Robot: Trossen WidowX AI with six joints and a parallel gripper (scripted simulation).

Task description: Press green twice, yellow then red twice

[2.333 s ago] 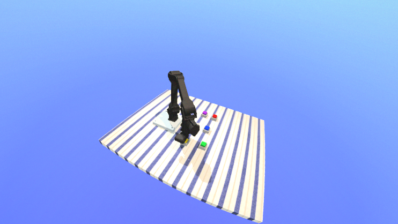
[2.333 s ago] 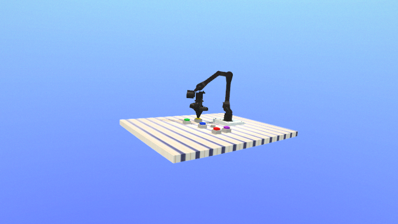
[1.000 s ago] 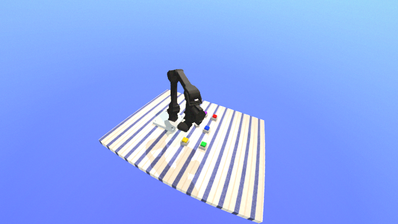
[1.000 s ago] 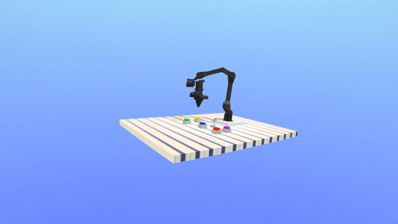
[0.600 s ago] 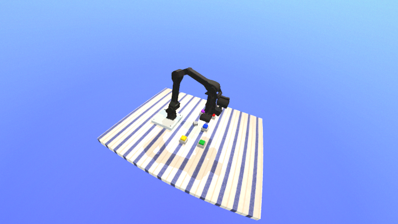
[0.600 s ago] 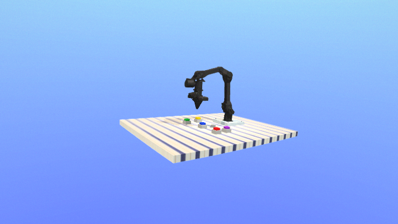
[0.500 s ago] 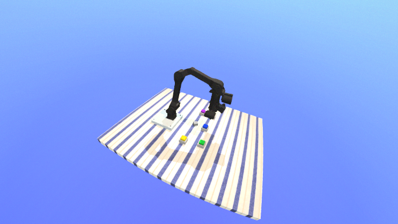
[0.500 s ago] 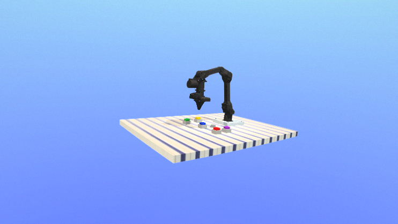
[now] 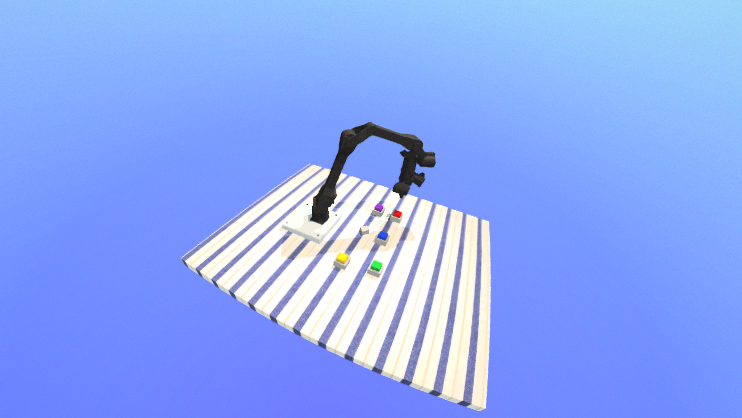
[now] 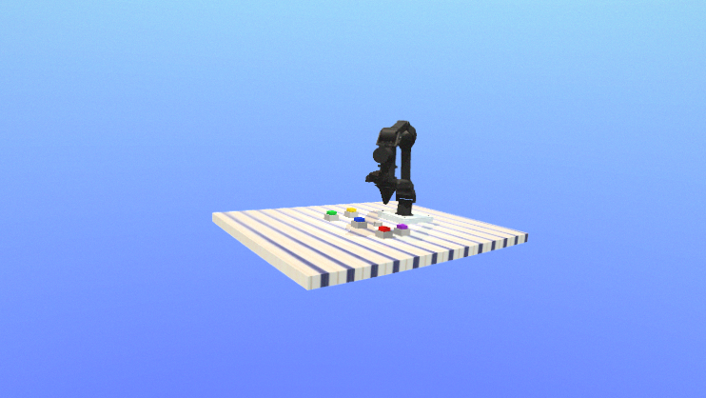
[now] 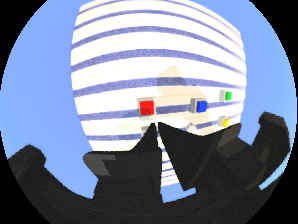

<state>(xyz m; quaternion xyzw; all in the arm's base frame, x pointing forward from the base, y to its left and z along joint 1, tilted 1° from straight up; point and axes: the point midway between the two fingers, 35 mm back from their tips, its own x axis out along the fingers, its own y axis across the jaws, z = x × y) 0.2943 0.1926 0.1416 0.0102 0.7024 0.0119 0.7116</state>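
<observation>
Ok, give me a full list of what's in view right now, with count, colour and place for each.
Green button: one, green, near edge of the cluster, beside yellow.
Yellow button: one, yellow, near the base plate side.
Blue button: one, blue, middle of the cluster.
Red button: one, red, far side, beside purple.
Purple button: one, purple, far side.
Block: one, pale, between blue button and base plate.
Table: one, cream with blue stripes.
Base plate: one, white, under the arm.
Arm: one, black, arched over the buttons.
Claw: one, black, shut, empty, raised near the red button.
</observation>
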